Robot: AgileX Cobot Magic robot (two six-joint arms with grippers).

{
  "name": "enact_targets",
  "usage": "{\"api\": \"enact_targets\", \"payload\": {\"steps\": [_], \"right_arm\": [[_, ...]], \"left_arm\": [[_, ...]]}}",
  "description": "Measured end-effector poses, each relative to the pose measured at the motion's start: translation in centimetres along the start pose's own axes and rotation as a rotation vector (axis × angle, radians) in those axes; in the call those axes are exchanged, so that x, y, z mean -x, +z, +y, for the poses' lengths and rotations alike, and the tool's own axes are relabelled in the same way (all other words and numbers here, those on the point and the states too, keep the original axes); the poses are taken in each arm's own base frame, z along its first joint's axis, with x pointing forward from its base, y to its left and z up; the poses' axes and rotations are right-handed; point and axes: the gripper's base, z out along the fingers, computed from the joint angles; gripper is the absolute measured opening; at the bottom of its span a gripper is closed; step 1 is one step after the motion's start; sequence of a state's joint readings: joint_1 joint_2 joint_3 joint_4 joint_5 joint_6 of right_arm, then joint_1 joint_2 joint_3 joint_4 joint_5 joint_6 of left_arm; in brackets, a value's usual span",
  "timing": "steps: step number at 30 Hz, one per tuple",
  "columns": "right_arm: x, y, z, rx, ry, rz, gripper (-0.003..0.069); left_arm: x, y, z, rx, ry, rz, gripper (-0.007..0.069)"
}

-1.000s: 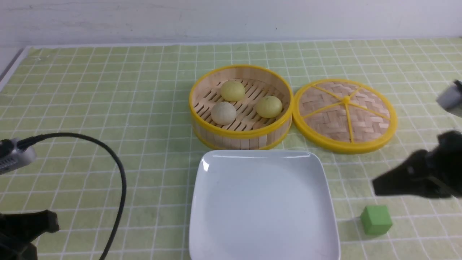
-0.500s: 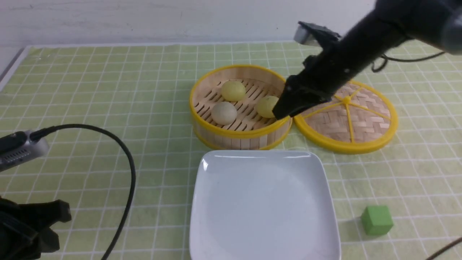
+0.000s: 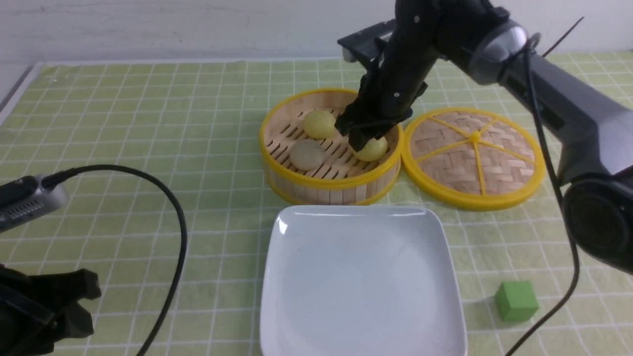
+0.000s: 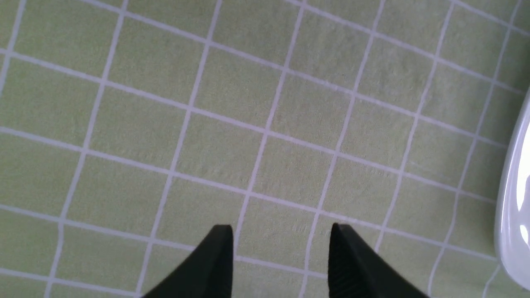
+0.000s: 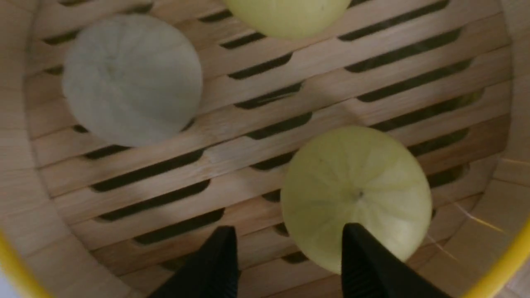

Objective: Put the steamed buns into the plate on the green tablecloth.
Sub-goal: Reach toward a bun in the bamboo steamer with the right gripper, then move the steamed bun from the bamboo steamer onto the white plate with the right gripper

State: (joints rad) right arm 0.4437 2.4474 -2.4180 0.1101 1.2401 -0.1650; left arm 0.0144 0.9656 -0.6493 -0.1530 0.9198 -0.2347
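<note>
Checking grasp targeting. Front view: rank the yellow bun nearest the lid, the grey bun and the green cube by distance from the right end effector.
1. Yellow bun, right side of the steamer, under the right end effector.
2. Grey bun, left side of the steamer.
3. Green cube, right of the plate, near edge.

Setting: robot test lab, staged as dining spot.
Evidence of lab: black jointed right arm [image 3: 559, 106] reaching over work surface; loose black cable [image 3: 174, 237] trailing across cloth; grey camera unit [image 3: 24, 201] at near left.
Backdrop: plain white wall [image 3: 198, 24].
Surface: green tablecloth [image 3: 148, 123], white grid, laid flat up to wall.
Items read as props: bamboo steamer basket [image 3: 329, 192]; woven lid [image 3: 474, 158] just beside it; white square plate [image 3: 361, 277]; small green cube [image 3: 516, 300] set apart, near right.
Lighting even.
</note>
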Motion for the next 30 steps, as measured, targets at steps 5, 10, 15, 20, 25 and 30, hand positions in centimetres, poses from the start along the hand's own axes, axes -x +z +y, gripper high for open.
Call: {"api": "enact_targets", "payload": {"steps": [5, 10, 15, 20, 25, 30], "right_arm": [[-0.5, 2.6, -1.0, -0.069, 0.021, 0.032, 0.0349], [-0.4, 2.4, -1.0, -0.072, 0.022, 0.035, 0.0212], [0.1, -0.1, -0.9, -0.069, 0.025, -0.005, 0.0010], [0.3, -8.6, 0.1, -0.068, 0.066, -0.124, 0.0010], [-3.6, -14.3, 1.7, -0.011, 0.121, -0.096, 0.0010], [-11.6, -13.4, 3.7, 0.092, 0.205, 0.094, 0.0012]], "left_arm": [[0.0, 0.0, 0.0, 0.002, 0.001, 0.000, 0.0340], [0.0, 0.0, 0.0, 0.002, 0.002, -0.001, 0.0338], [-0.2, 0.0, 0.1, 0.008, 0.002, 0.025, 0.0338], [-0.4, 0.0, 0.1, 0.013, 0.002, 0.045, 0.0338], [-0.4, 0.0, 0.1, 0.014, 0.002, 0.047, 0.0338], [-0.4, 0.0, 0.1, 0.014, 0.002, 0.048, 0.0338]]}}
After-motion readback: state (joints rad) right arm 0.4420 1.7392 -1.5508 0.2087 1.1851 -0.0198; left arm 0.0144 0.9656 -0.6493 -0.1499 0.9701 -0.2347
